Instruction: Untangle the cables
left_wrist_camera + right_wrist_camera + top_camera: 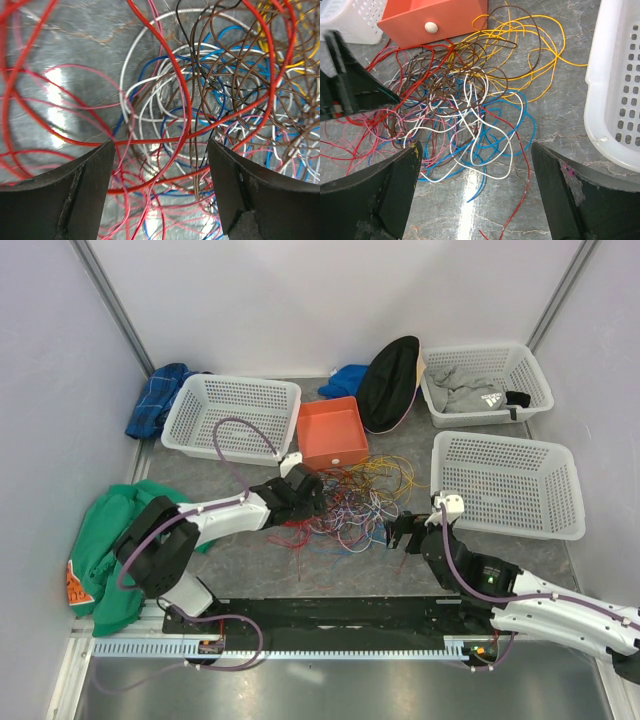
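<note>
The cables lie in one loose heap on the table, just on the near side of the orange drawer, with the farthest red and yellow loops reaching up to the drawer's knobbed front. Red, pink, white, blue, brown, yellow and a thin black wire all cross and thread through one another. No single wire lies on its own away from the heap. The nearest things to free strands are some yellow loops fanned out to the right of the drawer and a red end trailing off on the side farthest from it, yet both run back into the knot.

The left gripper hangs low over the heap's left part, near the drawer's near-left corner. Its fingers are spread wide, and red, pink and white strands pass through the gap between them; nothing is pinched. The right gripper sits off the heap's near-right edge, farther from the drawer, facing the pile. Its fingers are likewise apart and hold nothing, with bare table and a few blue and white loops showing between them.

Judged from this, the untangling has hardly started. Every colour has yet to be drawn out and laid apart, and the brown and white loops at the centre look the most tightly meshed.
</note>
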### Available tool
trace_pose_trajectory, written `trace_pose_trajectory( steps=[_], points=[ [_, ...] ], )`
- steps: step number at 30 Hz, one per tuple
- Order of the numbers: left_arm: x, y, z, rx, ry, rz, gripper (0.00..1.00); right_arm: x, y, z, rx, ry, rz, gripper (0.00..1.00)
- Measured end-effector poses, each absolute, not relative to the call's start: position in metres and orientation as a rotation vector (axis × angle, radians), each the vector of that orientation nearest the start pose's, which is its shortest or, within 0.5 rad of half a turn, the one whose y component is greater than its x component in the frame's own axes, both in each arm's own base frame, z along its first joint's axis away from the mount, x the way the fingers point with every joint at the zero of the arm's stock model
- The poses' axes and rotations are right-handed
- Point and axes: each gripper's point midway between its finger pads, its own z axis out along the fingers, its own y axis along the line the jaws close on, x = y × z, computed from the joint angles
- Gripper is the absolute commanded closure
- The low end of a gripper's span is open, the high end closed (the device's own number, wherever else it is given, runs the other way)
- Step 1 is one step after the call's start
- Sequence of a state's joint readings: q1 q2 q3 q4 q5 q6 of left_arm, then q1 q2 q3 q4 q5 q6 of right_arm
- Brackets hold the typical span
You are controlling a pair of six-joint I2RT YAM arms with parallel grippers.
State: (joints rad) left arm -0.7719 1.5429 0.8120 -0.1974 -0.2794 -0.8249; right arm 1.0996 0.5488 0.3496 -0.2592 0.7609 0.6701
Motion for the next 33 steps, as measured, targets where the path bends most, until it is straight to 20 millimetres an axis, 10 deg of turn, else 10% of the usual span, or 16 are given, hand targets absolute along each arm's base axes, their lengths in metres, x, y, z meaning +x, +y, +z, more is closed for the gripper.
trace_pose_trajectory(
  steps=[9,14,18,27,33],
  points=[
    [0.271,-0.242,0.028,-0.179,2.512,-0.338,0.98,0.196,0.159,0.134,0.057,1.921,0.424,0.02],
    [0.270,-0.238,0.045,-0.180,2.474,-0.340,0.98,0.195,0.160,0.128,0.040,1.941,0.403,0.02],
    [0.269,-0.233,0.100,-0.178,2.363,-0.411,0.98,0.196,0.161,0.133,0.043,1.934,0.412,0.02],
    [0.266,-0.239,0.293,-0.077,1.970,-0.736,0.98,0.200,0.169,0.175,0.076,1.861,0.495,0.02],
    [0.248,-0.255,0.322,0.068,1.932,-0.873,0.98,0.200,0.188,0.208,0.038,1.798,0.608,0.02]
  ],
)
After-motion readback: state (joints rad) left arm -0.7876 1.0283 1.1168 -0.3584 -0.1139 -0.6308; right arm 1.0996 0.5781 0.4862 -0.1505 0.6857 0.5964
